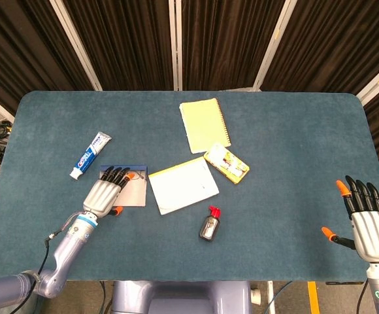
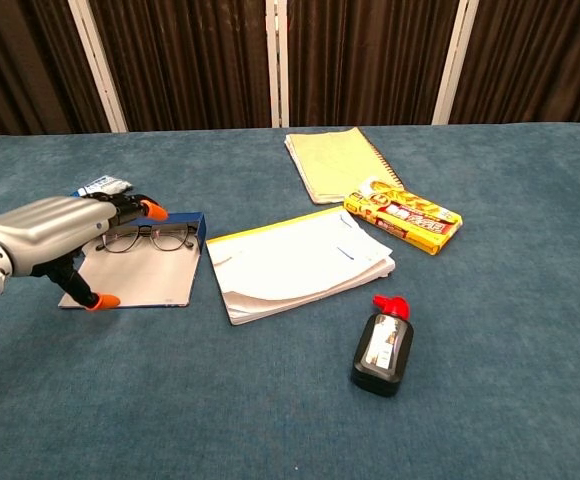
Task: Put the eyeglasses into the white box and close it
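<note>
The white box (image 2: 148, 279) lies open on the left of the table, its flat lid toward me and a blue-edged wall (image 2: 188, 222) at the back. The thin-framed eyeglasses (image 2: 151, 238) lie inside it against that wall, seen in the chest view as eyeglasses (image 1: 134, 175). My left hand (image 2: 52, 232) hovers over the box's left side with its fingers stretched toward the glasses. Its thumb hangs down at the lid's front left corner, and it holds nothing. In the head view the left hand (image 1: 105, 193) covers much of the box (image 1: 132, 191). My right hand (image 1: 370, 226) is spread open at the table's near right edge.
A toothpaste tube (image 1: 90, 156) lies just behind and to the left of the box. A white paper pad (image 1: 183, 185) sits right of the box. A yellow notebook (image 1: 204, 124), a yellow packet (image 1: 226, 163) and a black ink bottle (image 1: 209, 224) fill the middle.
</note>
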Tool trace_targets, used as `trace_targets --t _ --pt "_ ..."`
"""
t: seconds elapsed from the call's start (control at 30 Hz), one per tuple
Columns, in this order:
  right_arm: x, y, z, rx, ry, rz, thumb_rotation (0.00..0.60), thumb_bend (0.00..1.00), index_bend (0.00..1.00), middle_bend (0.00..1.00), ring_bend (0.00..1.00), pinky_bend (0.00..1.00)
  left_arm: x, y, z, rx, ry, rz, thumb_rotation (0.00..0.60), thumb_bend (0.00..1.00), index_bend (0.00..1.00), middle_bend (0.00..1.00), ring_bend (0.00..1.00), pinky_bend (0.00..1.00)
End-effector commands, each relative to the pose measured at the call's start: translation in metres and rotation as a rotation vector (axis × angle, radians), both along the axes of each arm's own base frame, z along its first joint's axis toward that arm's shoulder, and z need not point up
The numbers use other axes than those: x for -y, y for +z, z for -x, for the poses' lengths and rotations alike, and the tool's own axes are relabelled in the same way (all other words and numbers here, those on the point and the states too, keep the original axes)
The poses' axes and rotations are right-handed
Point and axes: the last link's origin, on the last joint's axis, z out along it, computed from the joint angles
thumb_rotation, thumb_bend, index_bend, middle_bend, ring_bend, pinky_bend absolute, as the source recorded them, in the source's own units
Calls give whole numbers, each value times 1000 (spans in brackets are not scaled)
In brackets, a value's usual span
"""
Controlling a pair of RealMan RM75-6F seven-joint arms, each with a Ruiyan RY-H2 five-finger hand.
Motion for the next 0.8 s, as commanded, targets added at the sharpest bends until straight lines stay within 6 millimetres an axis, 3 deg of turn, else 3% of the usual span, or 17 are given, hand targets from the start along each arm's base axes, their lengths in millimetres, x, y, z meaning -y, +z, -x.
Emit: trace_targets --t 0.03,0.8 --pt "0 0 0 0 0 1 600 0 0 0 0 0 2 -4 3 7 8 7 600 241 103 0 0 0" --pt "1 0 1 -5 -3 0 600 0 0 0 0 0 -4 -15 10 8 7 -13 600 241 103 0 0 0"
